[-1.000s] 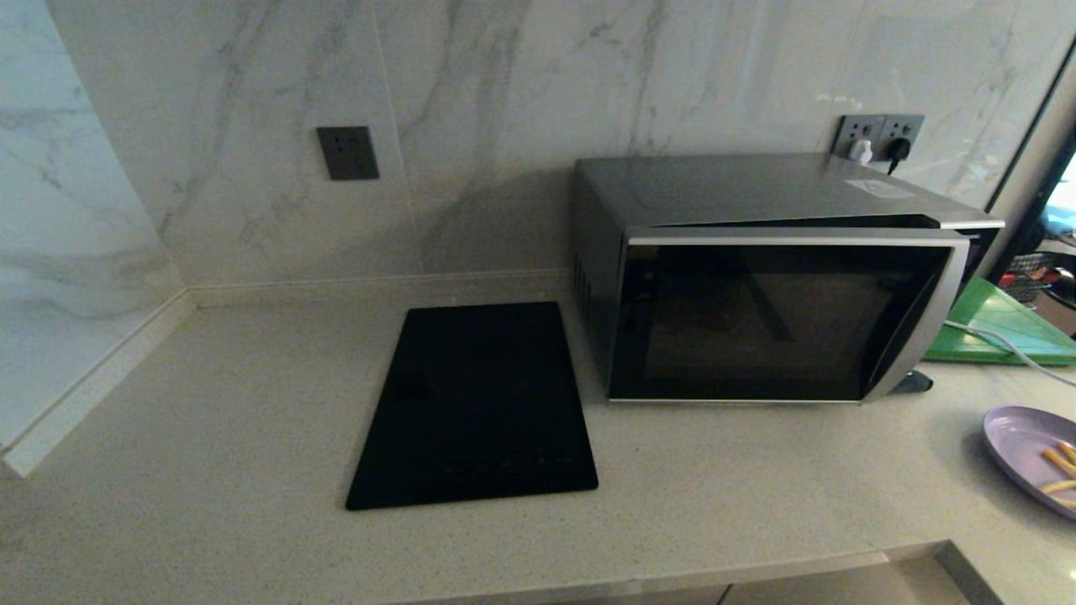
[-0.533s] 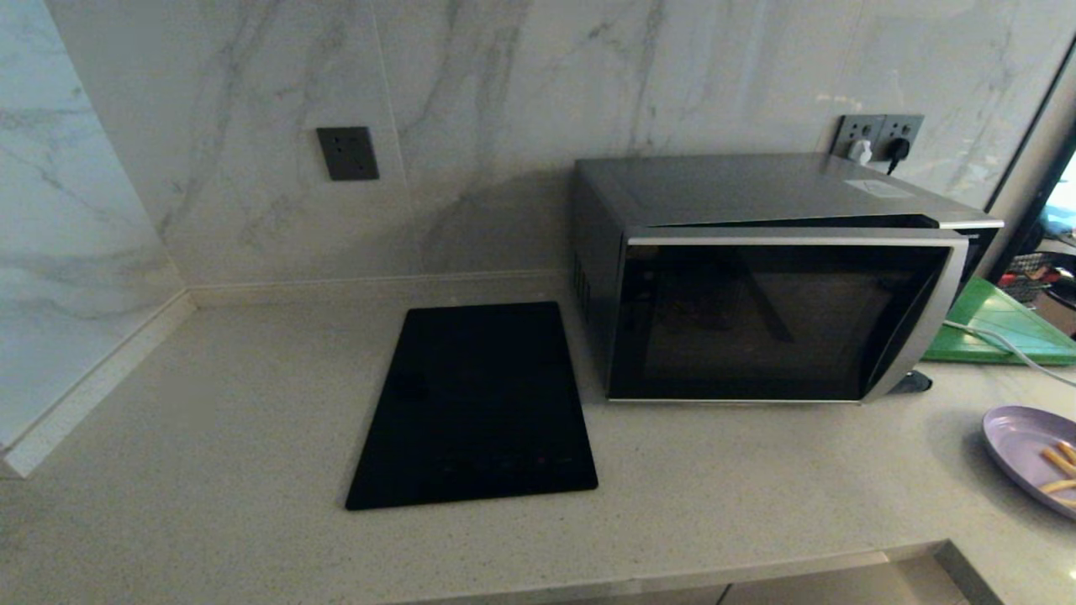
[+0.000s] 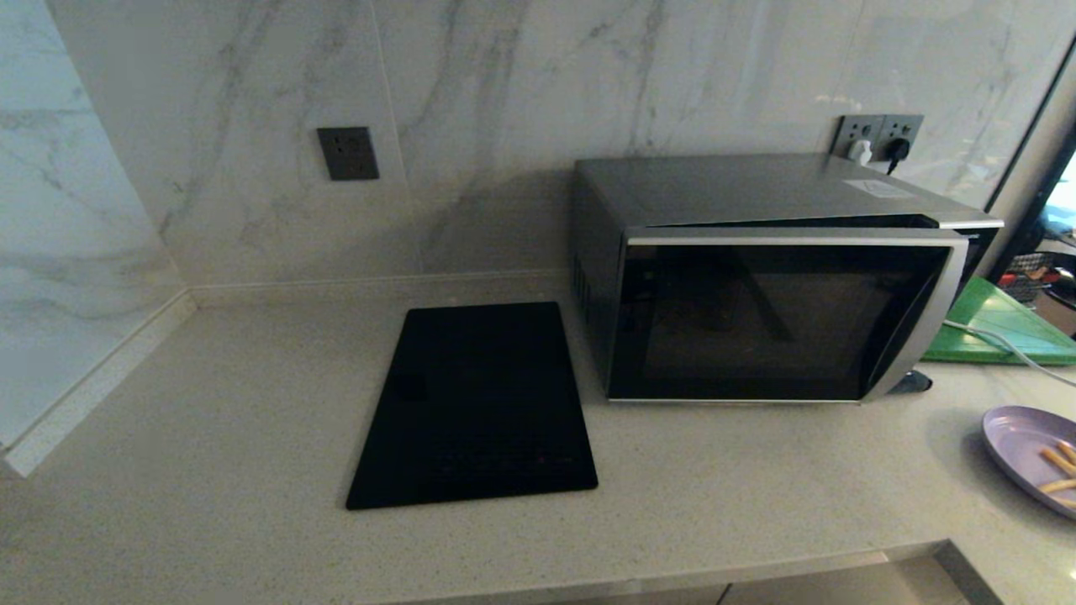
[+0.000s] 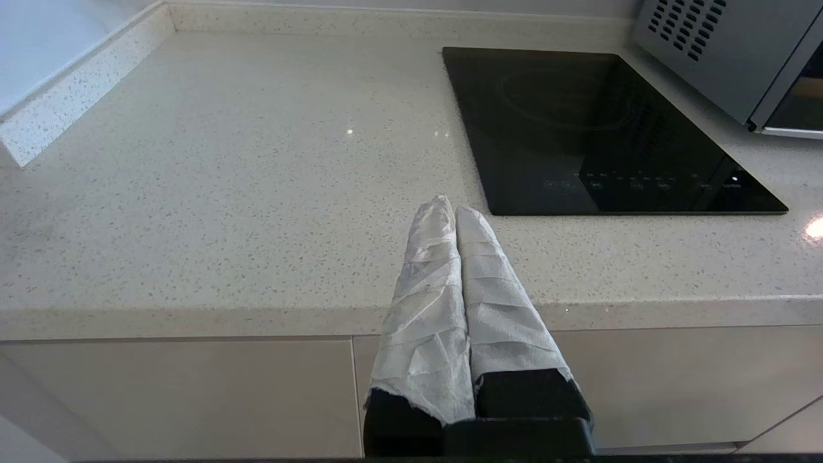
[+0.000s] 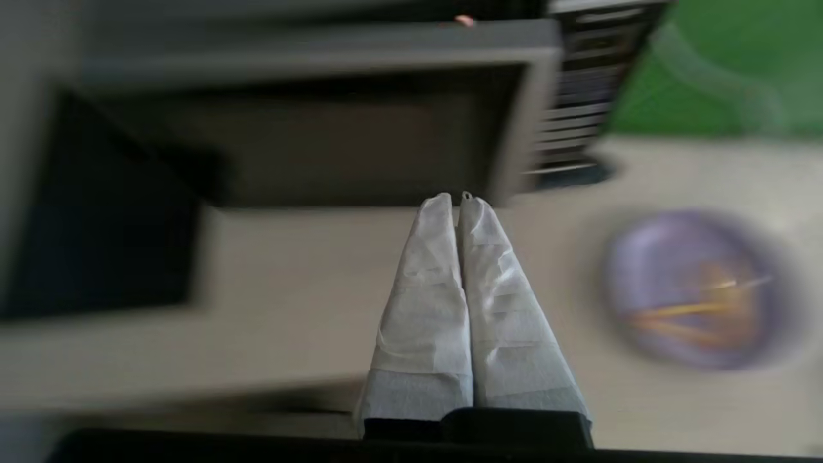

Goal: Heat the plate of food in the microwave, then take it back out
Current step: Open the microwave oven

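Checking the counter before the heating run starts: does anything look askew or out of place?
The microwave door stands slightly ajar, a dark gap showing along its top edge. The plate of food sits on the counter, partly cut off at the head view's right edge. Nothing looks spilled or damaged.

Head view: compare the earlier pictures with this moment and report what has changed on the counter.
Nothing visibly changed. The microwave stands with its door slightly ajar, the plate of food lies on the counter at the robot's right, and the black panel and green board sit where they were. No arm shows in the head view.
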Controlling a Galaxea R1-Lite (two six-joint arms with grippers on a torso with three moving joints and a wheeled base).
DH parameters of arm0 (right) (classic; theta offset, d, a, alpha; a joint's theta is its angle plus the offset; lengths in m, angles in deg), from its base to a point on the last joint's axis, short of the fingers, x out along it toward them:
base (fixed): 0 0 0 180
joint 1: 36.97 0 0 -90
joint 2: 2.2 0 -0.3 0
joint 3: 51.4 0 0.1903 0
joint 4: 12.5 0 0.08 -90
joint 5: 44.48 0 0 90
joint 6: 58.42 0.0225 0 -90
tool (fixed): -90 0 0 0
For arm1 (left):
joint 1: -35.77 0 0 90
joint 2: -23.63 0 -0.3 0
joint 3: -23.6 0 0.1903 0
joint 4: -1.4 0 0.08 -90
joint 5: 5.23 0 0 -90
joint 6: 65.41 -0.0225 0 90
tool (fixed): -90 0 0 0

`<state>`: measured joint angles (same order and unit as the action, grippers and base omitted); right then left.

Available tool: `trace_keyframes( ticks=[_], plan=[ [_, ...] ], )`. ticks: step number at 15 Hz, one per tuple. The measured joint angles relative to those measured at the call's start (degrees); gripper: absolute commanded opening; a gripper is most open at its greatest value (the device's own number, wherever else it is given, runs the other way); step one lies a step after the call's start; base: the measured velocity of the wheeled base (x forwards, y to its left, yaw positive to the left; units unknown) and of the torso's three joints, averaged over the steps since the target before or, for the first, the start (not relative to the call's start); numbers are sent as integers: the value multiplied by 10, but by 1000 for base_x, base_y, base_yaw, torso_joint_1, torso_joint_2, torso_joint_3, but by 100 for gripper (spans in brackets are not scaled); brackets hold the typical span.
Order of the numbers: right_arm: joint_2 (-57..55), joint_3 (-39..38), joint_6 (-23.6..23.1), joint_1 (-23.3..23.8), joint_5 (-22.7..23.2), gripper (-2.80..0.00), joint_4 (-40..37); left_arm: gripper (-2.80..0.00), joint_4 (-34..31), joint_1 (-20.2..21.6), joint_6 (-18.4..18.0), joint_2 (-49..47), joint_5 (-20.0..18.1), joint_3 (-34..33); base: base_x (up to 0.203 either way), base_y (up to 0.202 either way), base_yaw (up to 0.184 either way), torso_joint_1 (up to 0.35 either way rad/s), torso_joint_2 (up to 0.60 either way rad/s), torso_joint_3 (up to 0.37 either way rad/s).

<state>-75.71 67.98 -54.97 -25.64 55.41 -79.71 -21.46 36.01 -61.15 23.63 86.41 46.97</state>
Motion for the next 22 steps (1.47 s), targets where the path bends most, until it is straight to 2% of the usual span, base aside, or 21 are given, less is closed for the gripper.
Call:
trace_keyframes(
  ticks=[3,5,10,14,16,22],
  plan=[
    [-90,90,121,-28,-37,-280,-7,-280,0,0,0,0,0,0,0,0,0,0,0,0],
    [-146,128,149,-54,-82,-280,-8,-280,0,0,0,0,0,0,0,0,0,0,0,0],
    [-279,173,188,-95,-203,-280,28,-280,0,0,0,0,0,0,0,0,0,0,0,0],
    [-353,181,192,-99,-298,-280,139,-280,0,0,0,0,0,0,0,0,0,0,0,0],
    [-372,183,189,-99,-307,-280,181,-280,0,0,0,0,0,0,0,0,0,0,0,0],
    [-395,183,190,-98,-308,-280,192,-280,0,0,0,0,0,0,0,0,0,0,0,0]
  ],
)
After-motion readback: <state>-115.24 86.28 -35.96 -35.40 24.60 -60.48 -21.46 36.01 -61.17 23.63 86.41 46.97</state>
